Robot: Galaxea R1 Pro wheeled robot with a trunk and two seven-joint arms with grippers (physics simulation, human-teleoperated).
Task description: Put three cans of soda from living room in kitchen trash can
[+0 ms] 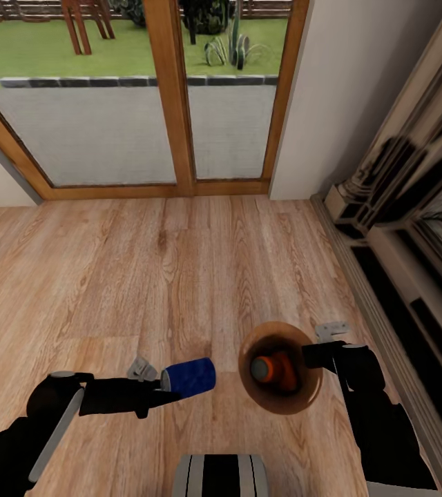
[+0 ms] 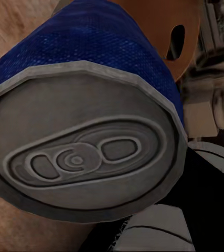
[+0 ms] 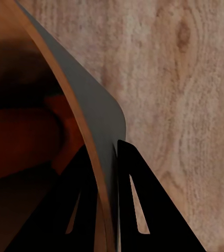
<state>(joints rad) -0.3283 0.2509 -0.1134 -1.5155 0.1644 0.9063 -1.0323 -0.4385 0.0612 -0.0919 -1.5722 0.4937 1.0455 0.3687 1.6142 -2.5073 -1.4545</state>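
Note:
My left gripper [image 1: 168,388] is shut on the dark blue can of soda [image 1: 190,377], held on its side low over the wood floor. In the left wrist view its silver-grey end [image 2: 85,142] faces the camera. Just right of the can is the round brown tash can [image 1: 304,395], with two orange cans of soda [image 1: 274,370] lying inside. My right gripper [image 1: 312,355] is shut on the bin's right rim. The right wrist view shows the gripper [image 3: 105,152] pinching the thin bin wall [image 3: 85,100], one finger inside and one outside. All three cans are in view.
Wood-framed glass doors [image 1: 178,103] stand ahead, with lawn outside. A white wall [image 1: 359,90] meets dark, light-trimmed furniture [image 1: 414,235] running along the right side. Light wood floor [image 1: 145,262] spreads between me and the doors. My base [image 1: 221,476] shows at the lower edge.

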